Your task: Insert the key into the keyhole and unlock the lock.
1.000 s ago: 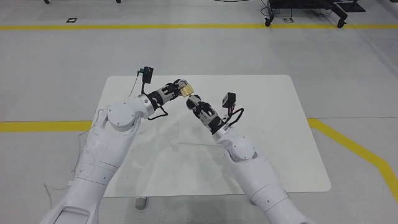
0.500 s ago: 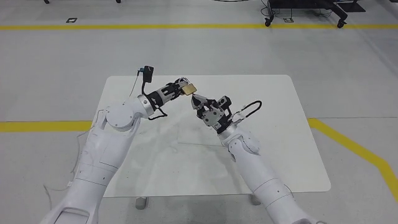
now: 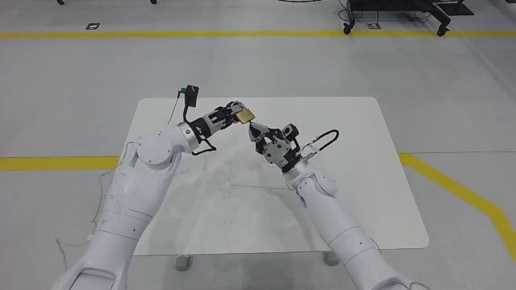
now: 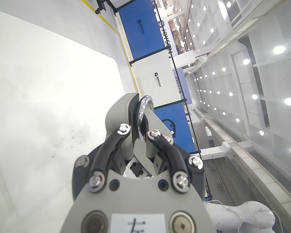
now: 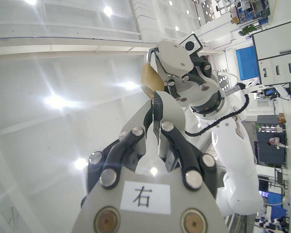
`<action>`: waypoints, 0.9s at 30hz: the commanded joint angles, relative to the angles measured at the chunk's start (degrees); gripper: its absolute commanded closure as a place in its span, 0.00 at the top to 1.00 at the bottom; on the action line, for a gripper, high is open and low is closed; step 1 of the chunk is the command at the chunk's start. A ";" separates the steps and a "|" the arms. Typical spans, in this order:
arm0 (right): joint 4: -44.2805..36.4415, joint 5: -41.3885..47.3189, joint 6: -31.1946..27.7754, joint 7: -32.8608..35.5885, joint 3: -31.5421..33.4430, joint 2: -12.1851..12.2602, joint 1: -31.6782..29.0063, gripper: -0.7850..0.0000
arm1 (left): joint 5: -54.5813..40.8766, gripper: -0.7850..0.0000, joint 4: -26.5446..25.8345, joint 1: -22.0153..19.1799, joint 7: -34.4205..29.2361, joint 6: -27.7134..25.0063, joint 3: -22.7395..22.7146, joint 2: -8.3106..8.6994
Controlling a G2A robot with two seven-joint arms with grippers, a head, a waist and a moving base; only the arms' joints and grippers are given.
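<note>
My left gripper [image 3: 235, 114] is shut on a brass padlock [image 3: 243, 115], held in the air above the back middle of the white table [image 3: 355, 121]. In the left wrist view the lock's steel shackle [image 4: 144, 105] shows between the fingers [image 4: 122, 112]. My right gripper [image 3: 256, 133] is shut on the key, its tip just below and right of the padlock. In the right wrist view the key's dark head [image 5: 157, 112] sits between the fingers, its tip against the bottom of the brass body [image 5: 150, 79], with the left gripper [image 5: 157, 61] gripping the lock behind it.
Both arms meet over the table's back middle. A black cable loop [image 3: 324, 139] hangs off the right wrist. Beyond the table lie grey floor with yellow lines [image 3: 242, 34] and wheeled stands [image 3: 387, 8] far back.
Over the last second the right wrist rolled over and its gripper closed in on the padlock's underside; in the last half second it barely shifted. The left arm stayed still.
</note>
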 commanded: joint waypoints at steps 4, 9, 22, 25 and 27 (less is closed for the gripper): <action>-1.63 -5.04 -4.44 -3.54 -0.51 0.15 -0.84 0.08 | -0.19 0.00 0.28 -0.39 -0.63 0.70 0.41 -0.08; -3.77 -14.56 -10.73 -9.24 -0.92 0.56 -1.82 0.40 | -2.20 0.00 0.97 -0.71 -1.97 1.63 0.49 -0.18; -8.30 -28.52 -14.90 -20.63 -1.75 1.07 -3.78 0.40 | -2.71 0.00 1.76 -1.27 -2.68 1.63 0.65 -0.21; -8.62 -34.34 -15.09 -24.79 -2.33 1.15 -3.70 0.40 | -2.64 0.00 1.77 -1.29 -2.75 1.65 0.65 -0.18; -8.97 -37.41 -15.17 -27.36 -2.71 1.16 -3.80 0.41 | -2.33 0.00 1.72 -1.28 -2.67 1.58 0.69 -0.16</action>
